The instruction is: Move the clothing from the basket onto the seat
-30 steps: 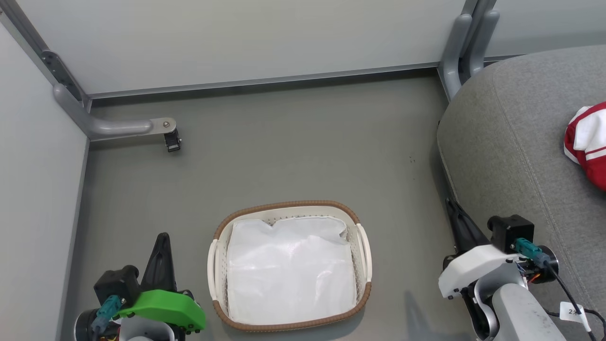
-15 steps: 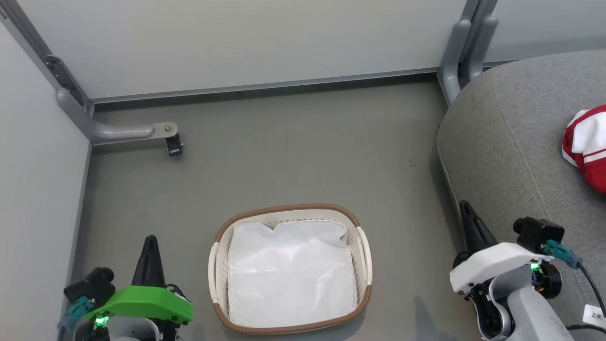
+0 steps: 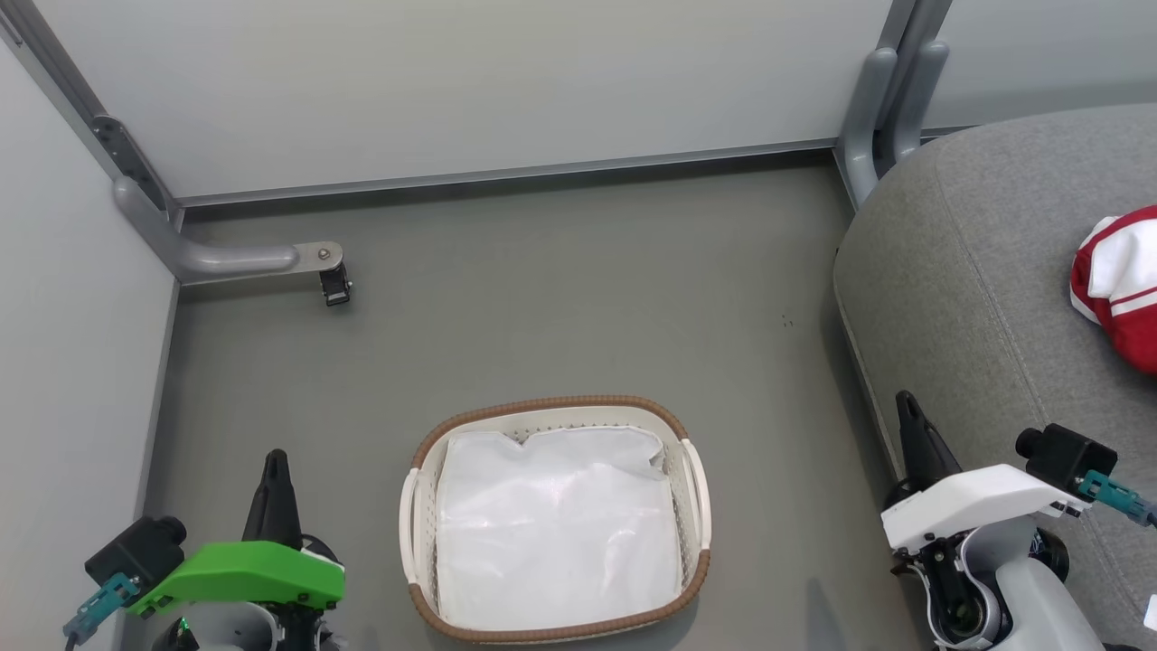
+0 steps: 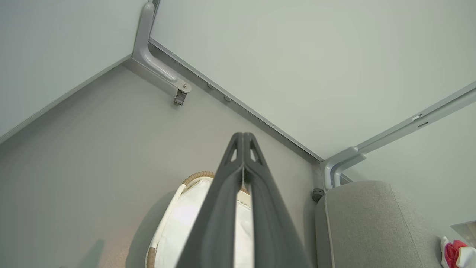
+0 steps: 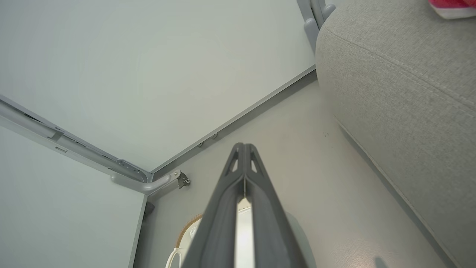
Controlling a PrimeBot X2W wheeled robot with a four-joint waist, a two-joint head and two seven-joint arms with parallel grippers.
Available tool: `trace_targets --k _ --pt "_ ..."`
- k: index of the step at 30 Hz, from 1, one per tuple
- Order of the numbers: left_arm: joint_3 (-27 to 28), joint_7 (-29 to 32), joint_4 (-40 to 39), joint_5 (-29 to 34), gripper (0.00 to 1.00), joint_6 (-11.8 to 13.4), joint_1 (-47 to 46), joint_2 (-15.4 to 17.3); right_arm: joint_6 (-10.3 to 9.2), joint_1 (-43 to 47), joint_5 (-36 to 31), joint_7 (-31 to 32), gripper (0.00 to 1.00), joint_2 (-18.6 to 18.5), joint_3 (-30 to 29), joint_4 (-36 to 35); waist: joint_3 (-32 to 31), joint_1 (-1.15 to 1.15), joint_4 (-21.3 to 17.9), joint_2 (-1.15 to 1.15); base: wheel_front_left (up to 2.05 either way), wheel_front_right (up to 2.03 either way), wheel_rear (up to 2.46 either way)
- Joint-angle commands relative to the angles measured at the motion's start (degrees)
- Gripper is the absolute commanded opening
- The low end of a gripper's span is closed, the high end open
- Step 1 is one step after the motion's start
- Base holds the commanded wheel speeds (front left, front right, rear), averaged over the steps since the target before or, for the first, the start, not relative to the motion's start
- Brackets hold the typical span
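Note:
The red and white clothing [image 3: 1119,287] lies on the grey seat [image 3: 976,271] at the right edge of the head view; it also peeks into the left wrist view [image 4: 455,253] and the right wrist view [image 5: 452,6]. The white basket [image 3: 551,409] with a brown rim stands on the floor, holding just its white cloth lining [image 3: 556,529]. My left gripper [image 3: 274,459] is shut and empty left of the basket. My right gripper [image 3: 904,402] is shut and empty beside the seat's front edge. Both show tips pressed together in their wrist views [image 4: 243,134] [image 5: 243,145].
Pale partition walls close off the back and left, with a grey bracket and small caster [image 3: 334,285] at the left corner and a grey post [image 3: 881,99] at the seat's back corner. Bare grey floor [image 3: 560,298] lies beyond the basket.
The left arm has shifted a little to the left in the head view, and the right one has shifted a little to the right. The whole picture has shifted slightly downward. The clothing stays on the seat.

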Motion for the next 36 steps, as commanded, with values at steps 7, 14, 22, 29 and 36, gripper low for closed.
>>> trace_targets --k 7,14,22,29,36 --pt "1.05 1.64 -1.38 -6.50 0.00 -0.84 -0.70 0.21 -0.01 0.38 6.91 1.72 0.00 -0.29 -1.07 -1.88 -0.44 0.00 0.04 0.00 0.00 0.00 0.00" --pt "1.71 2.96 -1.77 -11.24 0.00 -1.25 -0.80 0.23 -0.02 0.85 12.00 3.02 0.00 -0.32 -1.73 -2.61 -0.84 0.00 0.07 0.00 0.00 0.00 0.00" --pt "2.54 4.52 -2.22 -16.96 0.00 -1.69 -0.91 0.25 -0.02 1.58 18.22 4.55 0.00 -0.35 -2.54 -3.49 -1.37 0.00 0.11 0.00 0.00 0.00 0.00" --pt "3.19 5.67 -2.63 -21.12 0.00 -2.05 -1.00 0.28 -0.02 2.11 22.72 5.69 0.00 -0.37 -3.09 -4.13 -1.78 0.00 0.15 0.00 0.00 0.00 0.00" --pt "3.68 6.73 -2.98 -24.93 0.00 -2.35 -1.08 0.29 -0.03 2.41 26.81 6.74 0.00 -0.40 -3.62 -4.72 -2.18 0.00 0.18 0.00 0.00 0.00 0.00"
